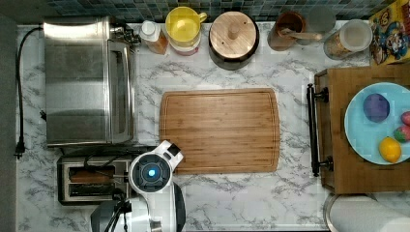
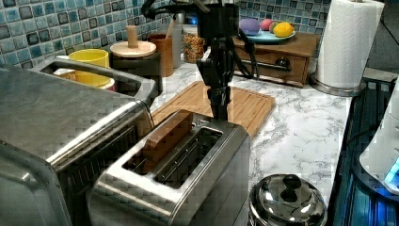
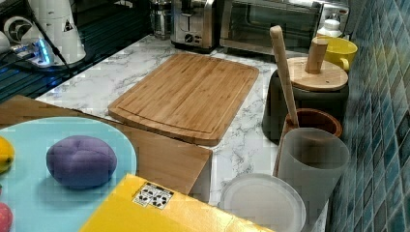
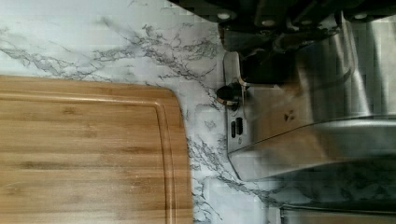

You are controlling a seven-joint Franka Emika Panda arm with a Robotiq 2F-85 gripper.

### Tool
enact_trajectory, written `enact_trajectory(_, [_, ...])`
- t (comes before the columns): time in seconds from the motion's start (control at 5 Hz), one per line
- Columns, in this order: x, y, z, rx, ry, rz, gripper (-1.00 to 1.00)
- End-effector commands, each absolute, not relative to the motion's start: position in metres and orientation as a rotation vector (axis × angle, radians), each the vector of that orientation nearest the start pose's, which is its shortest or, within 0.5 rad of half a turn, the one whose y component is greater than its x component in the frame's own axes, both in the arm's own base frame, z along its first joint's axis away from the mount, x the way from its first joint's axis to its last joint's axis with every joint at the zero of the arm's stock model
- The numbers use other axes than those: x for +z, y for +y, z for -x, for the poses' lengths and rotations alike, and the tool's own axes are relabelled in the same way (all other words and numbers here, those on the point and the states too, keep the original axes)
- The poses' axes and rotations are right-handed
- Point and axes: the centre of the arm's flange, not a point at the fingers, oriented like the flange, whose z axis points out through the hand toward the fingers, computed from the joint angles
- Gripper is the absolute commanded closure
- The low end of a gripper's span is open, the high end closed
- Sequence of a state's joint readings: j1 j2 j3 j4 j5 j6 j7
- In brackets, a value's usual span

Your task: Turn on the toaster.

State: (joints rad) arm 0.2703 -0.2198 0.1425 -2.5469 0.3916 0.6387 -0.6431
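Claw (image 2: 219,110) hangs straight down at the end face of the toaster (image 2: 179,169), its tip right at the top edge of that face in the left view; whether its fingers are parted or together I cannot tell, since they merge into one dark shape there and lie in shadow in the wrist view. The toaster sits at the desk's (image 1: 232,193) front left corner as the top view shows it, just beside the larger toaster oven (image 1: 87,79) and near the corner of the cutting board (image 1: 220,130). A brown bread slice (image 2: 164,136) stands in one slot, so the load looks ready and only the lever needs pressing. The vertical pose over the control end fits that step: the wrist view looks down the steel face past a round knob (image 4: 227,94) and small buttons, with the claw's dark body above them, probably over the lever. The lever itself is hard to make out, hidden under the claw. In the top view the arm's wrist covers the toaster's control end. In the right view the toaster is small and far, at the desk's far edge. A lidded steel pot (image 2: 287,200) stands near the toaster, cut off by the left view's lower edge.
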Motion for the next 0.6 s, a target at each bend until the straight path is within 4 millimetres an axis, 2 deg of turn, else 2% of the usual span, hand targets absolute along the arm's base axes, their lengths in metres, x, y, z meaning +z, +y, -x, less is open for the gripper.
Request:
enact_trajectory(0.2, [0.297, 0.193, -0.376, 0.402, 0.094, 2.945, 1.00])
enact_trajectory(0.4, [0.253, 0.192, -0.355, 0.557, 0.110, 2.950, 1.00])
enact_trajectory(0.6, [0.213, 0.201, -0.340, 0.643, 0.134, 2.952, 1.00])
